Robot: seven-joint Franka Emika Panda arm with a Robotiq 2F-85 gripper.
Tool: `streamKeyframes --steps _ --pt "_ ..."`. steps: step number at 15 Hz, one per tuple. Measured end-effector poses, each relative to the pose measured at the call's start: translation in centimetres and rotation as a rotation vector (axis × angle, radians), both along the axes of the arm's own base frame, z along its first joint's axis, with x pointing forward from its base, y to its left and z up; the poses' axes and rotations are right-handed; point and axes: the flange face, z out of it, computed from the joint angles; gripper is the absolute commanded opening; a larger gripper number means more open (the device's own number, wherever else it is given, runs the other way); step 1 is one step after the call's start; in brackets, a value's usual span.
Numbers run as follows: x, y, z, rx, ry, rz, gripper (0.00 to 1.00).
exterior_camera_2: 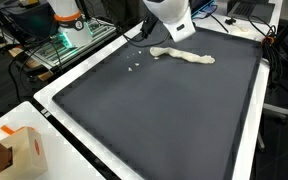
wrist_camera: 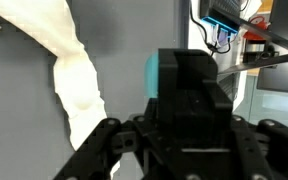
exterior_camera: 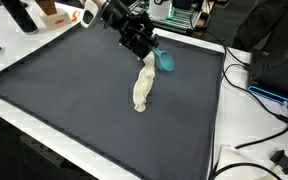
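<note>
pincer at one end of white cloth, long axis directly away

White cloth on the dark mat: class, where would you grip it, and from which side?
Pinch the cloth at its narrow end nearest the gripper, probably straight down from above: it lies flat and elongated on the mat, so its long sides can be pinched together.

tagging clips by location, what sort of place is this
Most likely a robotics lab or workshop: a dark mat on a white bench, loose cables along its edge, and a rack of lit electronics behind it.
</note>
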Motion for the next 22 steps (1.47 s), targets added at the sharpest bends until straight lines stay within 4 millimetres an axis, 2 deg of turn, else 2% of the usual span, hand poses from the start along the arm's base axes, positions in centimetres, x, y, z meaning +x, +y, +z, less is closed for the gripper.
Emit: streamKeyframes --steps 5,13,22 --pt "-0.2 2.4 3.3 -0.11 -0.019 -0.104 0.25" --pt "-1.1 5.8 9.0 -0.441 -0.027 -0.178 0.25" --pt "-1.1 8.8 12.7 -0.727 0.004 -0.222 0.25"
